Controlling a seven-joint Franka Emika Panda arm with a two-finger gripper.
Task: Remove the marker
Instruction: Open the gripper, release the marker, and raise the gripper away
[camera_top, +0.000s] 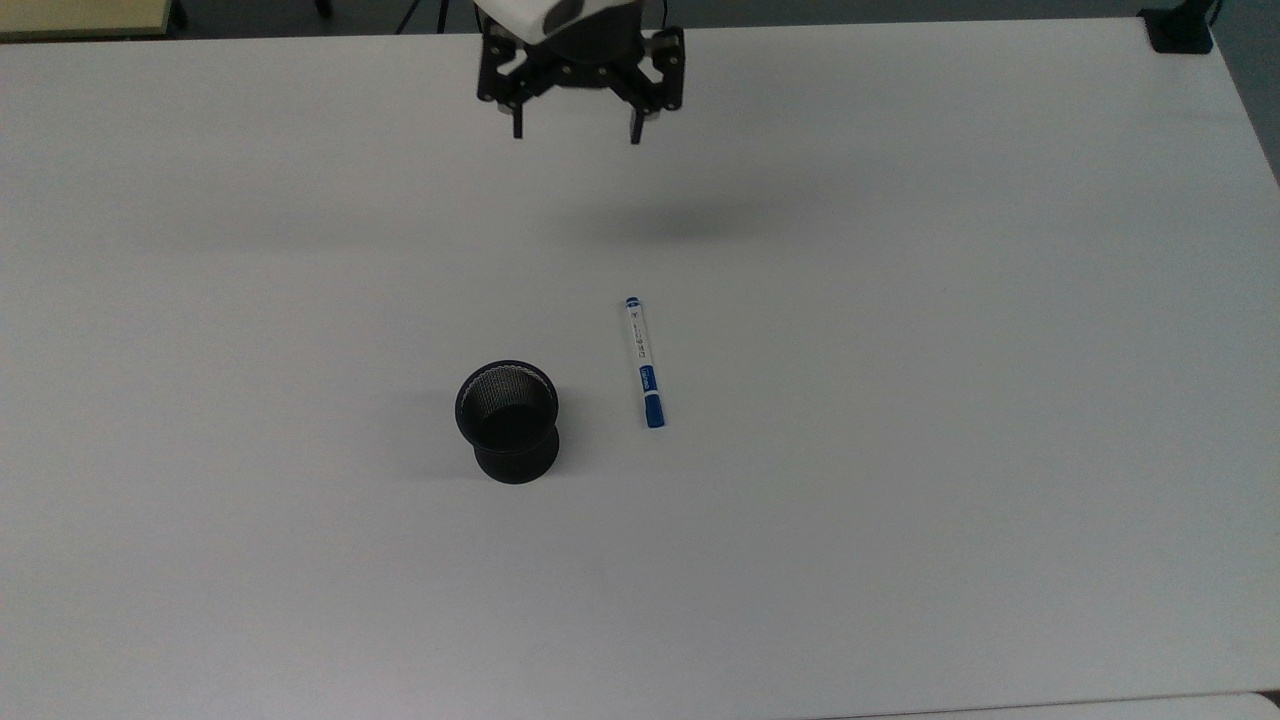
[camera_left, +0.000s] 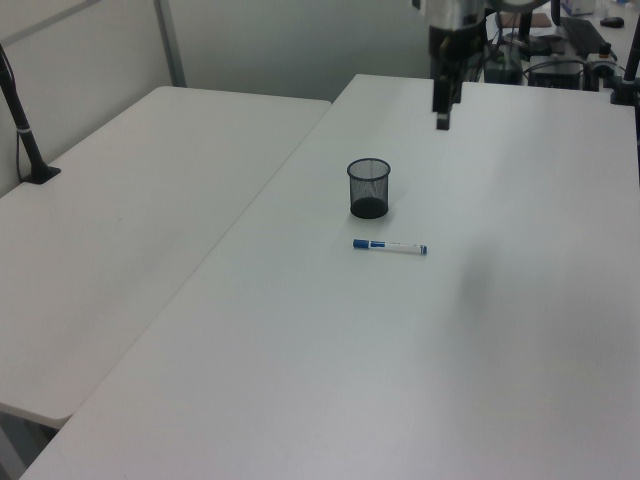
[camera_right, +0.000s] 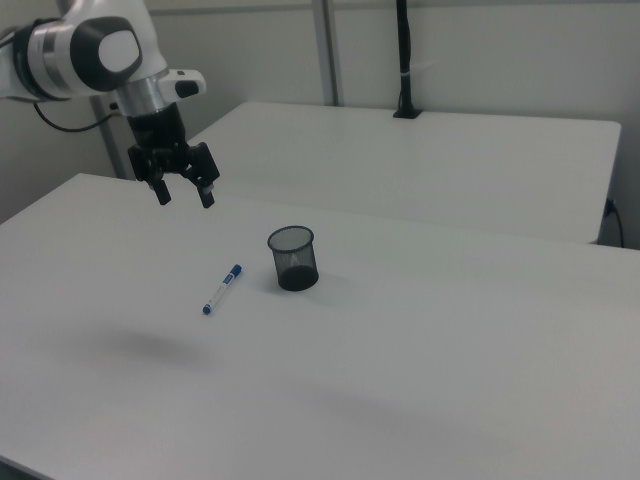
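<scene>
Marker (camera_top: 642, 362) flat on table (camera_top: 900, 400) beside cup (camera_top: 507, 420) | pincer (camera_top: 577, 132) spread, empty, aloft

There was one marker (camera_top: 643, 362), lying flat, well below the tool (camera_top: 577, 132) in the top view. One black mesh cup (camera_top: 507, 421) stood upright, also well clear of the tool. Two white benches were there: one (camera_left: 520, 330) under the tool, carrying both things, and one (camera_left: 130, 210) beside it. One tool hung above, fingers spread.

End effector (camera_top: 576, 132) raised high, fingers spread wide — empty, pointing down, wrist above
</scene>
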